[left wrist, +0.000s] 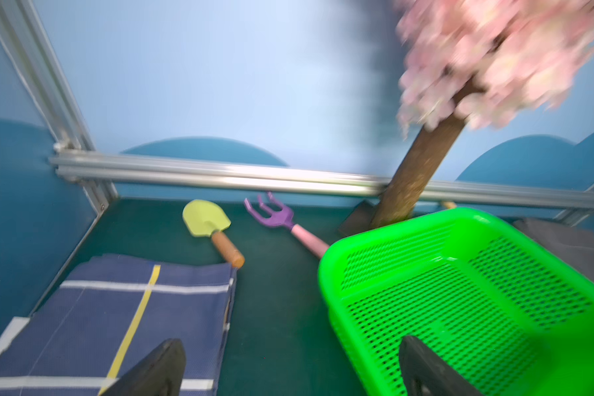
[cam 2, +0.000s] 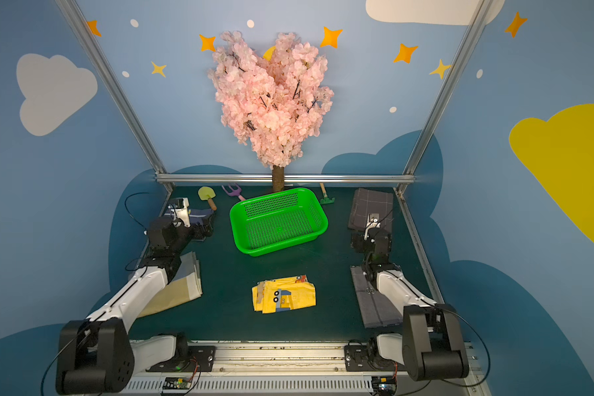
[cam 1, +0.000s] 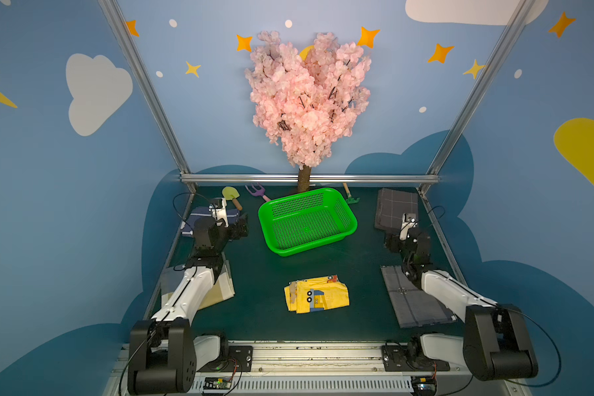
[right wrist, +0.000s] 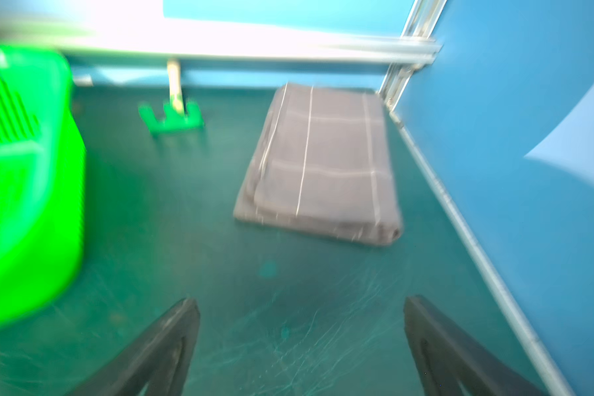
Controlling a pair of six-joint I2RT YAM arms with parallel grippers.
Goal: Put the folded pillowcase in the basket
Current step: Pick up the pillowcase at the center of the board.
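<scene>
The bright green mesh basket (cam 1: 299, 202) (cam 2: 271, 204) stands empty at the back centre of the dark green table. A yellow folded pillowcase (cam 1: 318, 293) (cam 2: 283, 295) with a truck print lies flat at the front centre, touched by neither arm. My left gripper (cam 1: 242, 228) (left wrist: 290, 343) hovers open just left of the basket (left wrist: 391, 260), over the edge of a navy cloth. Right of the basket (right wrist: 31, 205), my right gripper (cam 1: 390, 241) (right wrist: 300, 301) is open above bare table. Nothing is between either pair of fingers.
Folded cloths lie around: navy (left wrist: 117, 308) back left, dark grey check (right wrist: 323, 164) back right, grey (cam 1: 412, 305) front right, beige (cam 1: 220, 291) front left. A yellow spade (left wrist: 206, 219), purple fork (left wrist: 275, 214), green rake (right wrist: 172, 118) and tree trunk (cam 1: 303, 178) line the back rail.
</scene>
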